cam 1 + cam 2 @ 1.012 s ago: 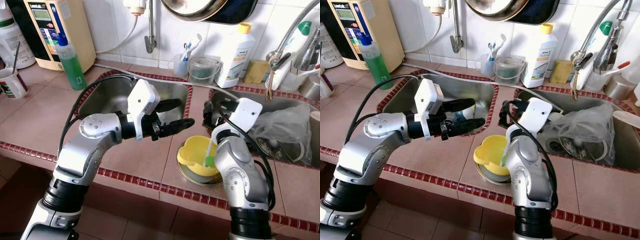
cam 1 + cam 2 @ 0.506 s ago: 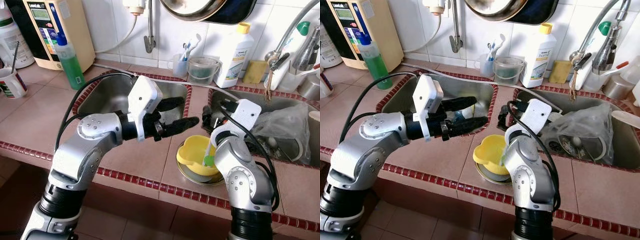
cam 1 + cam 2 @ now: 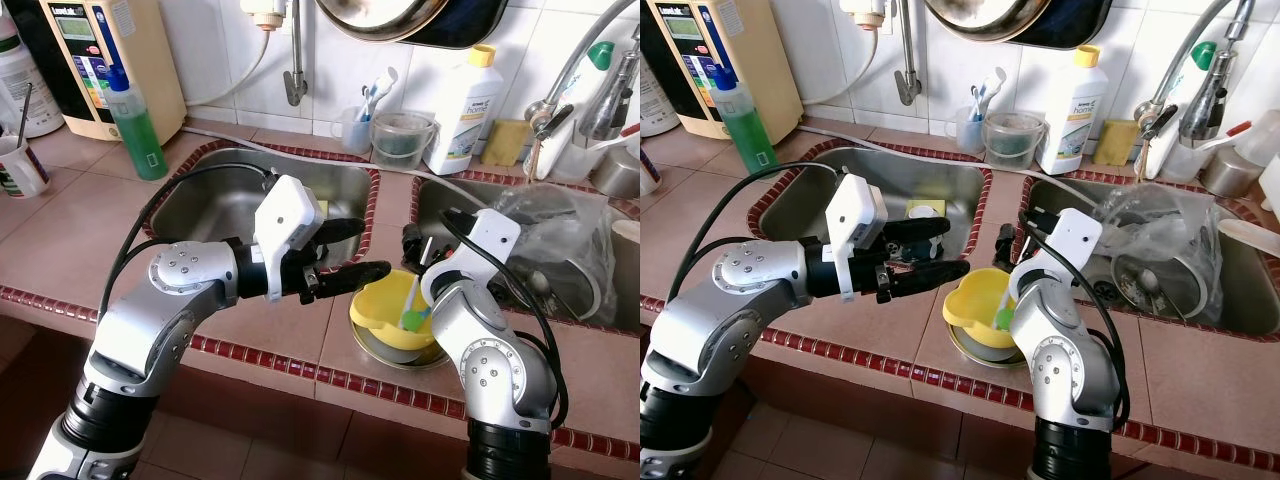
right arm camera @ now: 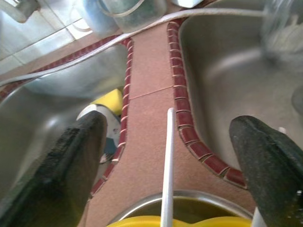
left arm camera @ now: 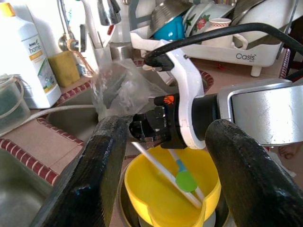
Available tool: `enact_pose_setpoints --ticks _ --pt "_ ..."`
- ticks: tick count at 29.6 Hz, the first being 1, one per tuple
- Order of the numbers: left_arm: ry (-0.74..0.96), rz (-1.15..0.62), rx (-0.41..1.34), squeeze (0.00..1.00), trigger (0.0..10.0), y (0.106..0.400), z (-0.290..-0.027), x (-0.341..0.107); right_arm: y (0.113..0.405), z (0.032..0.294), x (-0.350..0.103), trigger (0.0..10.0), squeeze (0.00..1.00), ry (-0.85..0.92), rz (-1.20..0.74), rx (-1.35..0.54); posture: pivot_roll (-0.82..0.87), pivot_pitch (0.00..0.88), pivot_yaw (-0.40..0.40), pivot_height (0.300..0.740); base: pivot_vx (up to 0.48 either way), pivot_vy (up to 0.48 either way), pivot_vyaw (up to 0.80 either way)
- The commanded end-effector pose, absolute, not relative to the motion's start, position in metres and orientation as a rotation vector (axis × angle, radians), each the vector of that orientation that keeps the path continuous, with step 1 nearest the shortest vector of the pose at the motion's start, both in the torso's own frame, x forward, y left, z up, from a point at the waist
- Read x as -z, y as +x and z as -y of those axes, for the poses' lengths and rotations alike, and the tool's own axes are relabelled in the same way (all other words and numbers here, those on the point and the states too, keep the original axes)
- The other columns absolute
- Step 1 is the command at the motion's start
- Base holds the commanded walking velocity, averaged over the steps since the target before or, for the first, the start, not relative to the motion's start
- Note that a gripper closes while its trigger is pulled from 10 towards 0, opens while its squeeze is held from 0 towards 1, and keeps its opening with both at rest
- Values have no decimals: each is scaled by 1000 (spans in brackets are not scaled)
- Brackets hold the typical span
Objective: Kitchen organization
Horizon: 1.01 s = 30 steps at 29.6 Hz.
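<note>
Left hand (image 3: 352,252) fingers spread, empty, just beside yellow bowl (image 3: 393,317) on counter (image 3: 70,240). Right hand (image 3: 1012,240) fingers wide apart, empty, above bowl rim between sinks.

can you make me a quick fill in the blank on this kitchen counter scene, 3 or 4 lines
1. The yellow bowl sits inside a ____ bowl on the counter between the two sinks.
2. The left gripper has its fingers ____, pointed toward the yellow bowl.
3. The bottle of green liquid stands ____ on the counter beside the left sink.
4. A crumpled clear plastic bag lies in the ____ sink.

Missing words: metal; open; upright; right
</note>
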State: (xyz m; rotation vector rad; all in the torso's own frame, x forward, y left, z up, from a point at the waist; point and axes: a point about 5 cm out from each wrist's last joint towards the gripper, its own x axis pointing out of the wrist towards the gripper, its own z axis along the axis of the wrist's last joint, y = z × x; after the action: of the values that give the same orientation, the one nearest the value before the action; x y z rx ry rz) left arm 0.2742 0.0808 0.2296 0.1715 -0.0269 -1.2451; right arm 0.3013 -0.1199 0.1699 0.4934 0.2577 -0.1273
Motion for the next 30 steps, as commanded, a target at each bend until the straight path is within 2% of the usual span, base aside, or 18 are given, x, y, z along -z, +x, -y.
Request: enact_pose_setpoints --ticks 1,2,3,17,30 --pt "192 22 1272 0 10000 269 -80 -230 295 104 -170 784 0 602 -283 113 24 25 -9 740 0 0 0" --pt "195 22 1274 0 10000 269 -80 -230 295 104 -170 784 0 602 -283 115 24 25 -9 740 0 0 0" --pt "202 17 1275 0 10000 268 -81 -228 295 104 -170 0 0 603 -283 117 24 25 -9 740 0 0 0" --pt "206 26 1260 0 10000 269 -80 -230 297 105 -171 0 0 704 -313 123 33 2 -13 740 0 0 0" --pt "207 35 1252 0 10000 270 -79 -232 303 106 -171 0 0 708 -326 131 37 4 -13 740 0 0 0"
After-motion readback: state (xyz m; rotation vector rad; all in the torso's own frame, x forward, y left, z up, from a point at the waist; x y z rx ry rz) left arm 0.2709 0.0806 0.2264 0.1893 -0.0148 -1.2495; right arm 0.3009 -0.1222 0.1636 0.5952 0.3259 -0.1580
